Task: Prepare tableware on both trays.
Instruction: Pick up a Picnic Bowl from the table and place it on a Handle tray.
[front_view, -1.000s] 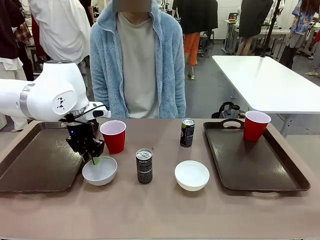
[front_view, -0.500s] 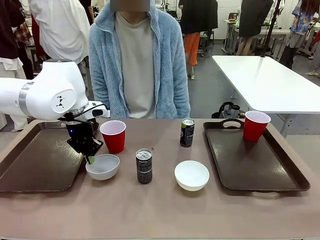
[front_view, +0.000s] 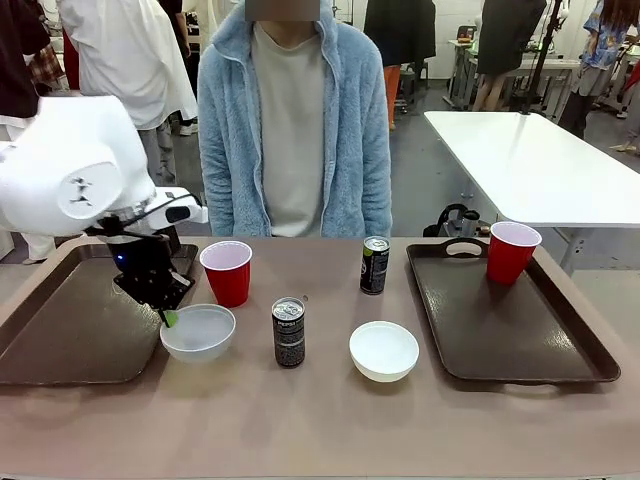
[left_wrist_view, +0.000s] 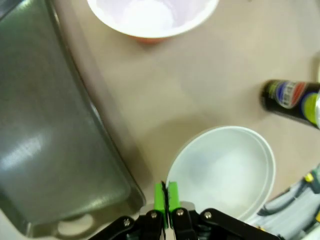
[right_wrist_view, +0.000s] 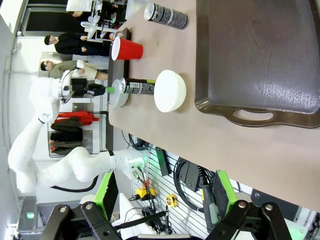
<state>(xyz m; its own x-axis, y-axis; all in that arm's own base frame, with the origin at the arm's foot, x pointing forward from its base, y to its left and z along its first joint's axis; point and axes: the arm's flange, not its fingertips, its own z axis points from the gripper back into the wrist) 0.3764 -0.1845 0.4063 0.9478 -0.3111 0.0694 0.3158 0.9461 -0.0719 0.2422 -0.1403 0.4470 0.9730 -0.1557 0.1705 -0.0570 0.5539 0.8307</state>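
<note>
White arm (front_view: 70, 185), black gripper (front_view: 168, 318) with green pads (left_wrist_view: 173, 192).

Two red cups (front_view: 227, 275) (front_view: 512, 252); two bowls (front_view: 198, 333) (front_view: 384, 351); two cans (front_view: 288, 333) (front_view: 374, 266) — two trays (front_view: 70, 330) (front_view: 500, 330) (matching).

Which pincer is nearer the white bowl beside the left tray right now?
Left. The left pincer is shut on that bowl's rim; the right pincer hangs open off the table edge, beyond the right tray.

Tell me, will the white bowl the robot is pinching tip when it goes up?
Probably a bit. The left end effector pinches the white bowl at one rim spot, so it may hang tilted. It looks thin and empty, so likely light.
</note>
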